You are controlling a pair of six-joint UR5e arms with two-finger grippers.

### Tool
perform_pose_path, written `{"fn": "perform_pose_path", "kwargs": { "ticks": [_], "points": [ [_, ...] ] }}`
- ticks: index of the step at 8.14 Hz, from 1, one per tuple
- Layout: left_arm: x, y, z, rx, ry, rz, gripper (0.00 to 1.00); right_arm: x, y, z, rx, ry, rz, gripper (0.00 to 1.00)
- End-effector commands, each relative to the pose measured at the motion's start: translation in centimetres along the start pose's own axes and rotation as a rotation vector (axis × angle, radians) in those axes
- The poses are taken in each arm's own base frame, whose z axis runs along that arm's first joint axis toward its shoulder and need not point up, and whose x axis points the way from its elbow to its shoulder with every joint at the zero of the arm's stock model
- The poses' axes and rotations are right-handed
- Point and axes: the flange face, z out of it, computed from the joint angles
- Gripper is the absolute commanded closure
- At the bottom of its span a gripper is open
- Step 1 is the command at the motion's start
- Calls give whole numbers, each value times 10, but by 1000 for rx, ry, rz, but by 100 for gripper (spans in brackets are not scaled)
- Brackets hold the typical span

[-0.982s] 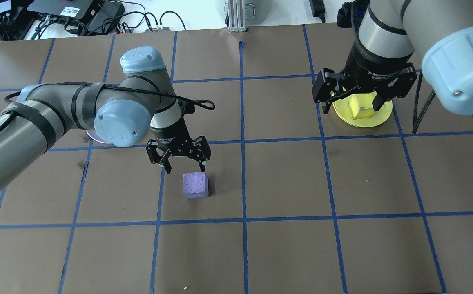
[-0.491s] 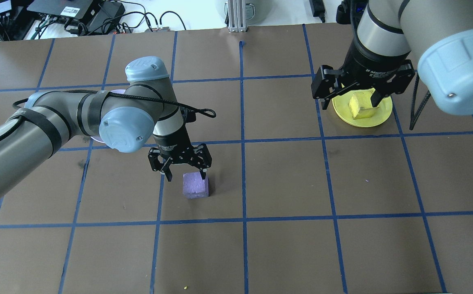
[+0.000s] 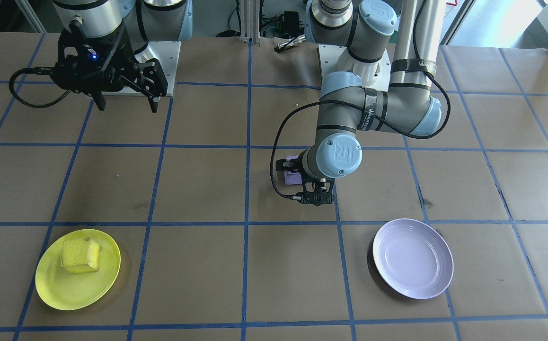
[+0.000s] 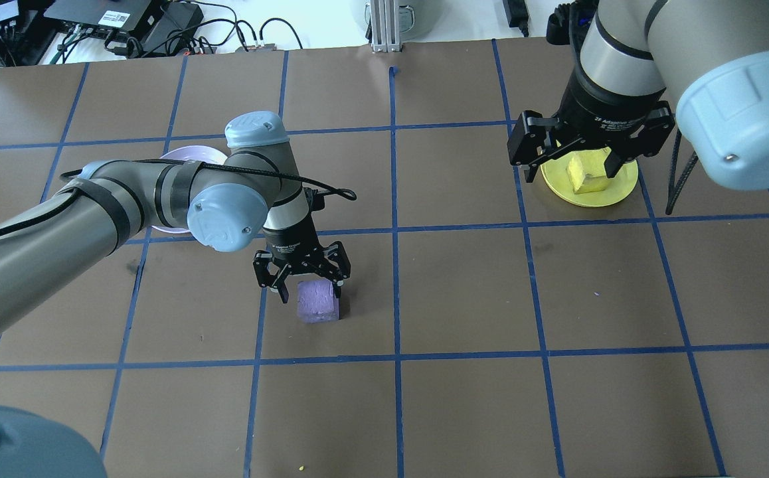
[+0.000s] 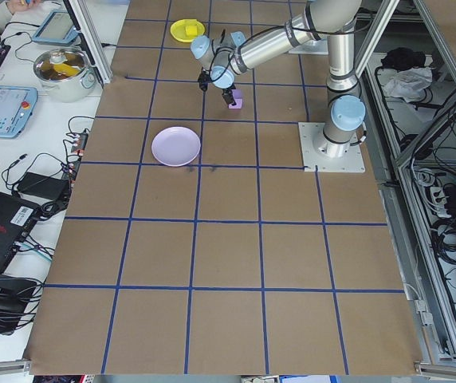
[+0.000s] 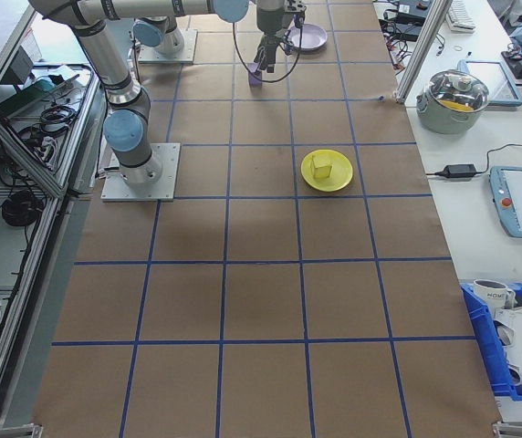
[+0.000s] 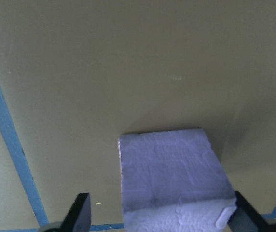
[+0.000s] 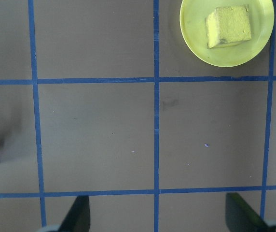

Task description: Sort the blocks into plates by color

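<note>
Your left gripper [image 4: 310,289], jaws open, straddles the purple block [image 4: 318,301]; soft foam, so pinch its flat sides gently

We read "2F Adaptive" on the right gripper [image 4: 577,159] body, a "UR" logo on the left arm's joint cap [image 3: 339,155], "HOME" on a mug [image 6: 493,294]. Other print too small.

One block [image 3: 81,255] on one plate [image 3: 106,279]; other block [image 4: 317,301] on table [image 4: 464,299], apart from second plate [image 3: 428,279].
</note>
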Motion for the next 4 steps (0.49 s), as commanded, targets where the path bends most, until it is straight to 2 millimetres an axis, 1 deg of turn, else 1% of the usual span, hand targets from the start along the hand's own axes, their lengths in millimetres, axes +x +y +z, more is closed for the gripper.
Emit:
{"fn": "perform_pose_path", "kwargs": {
  "ticks": [1, 2, 4],
  "points": [
    [0, -3, 3, -1, -1, 3, 36, 0, 0, 1, -6, 0, 1, 0],
    [0, -3, 3, -1, -2, 6, 99, 0, 0, 1, -3, 0, 1, 0],
    [1, -4, -1, 7, -3, 3, 100, 0, 1, 2, -8, 1, -1, 0]
  ]
}}
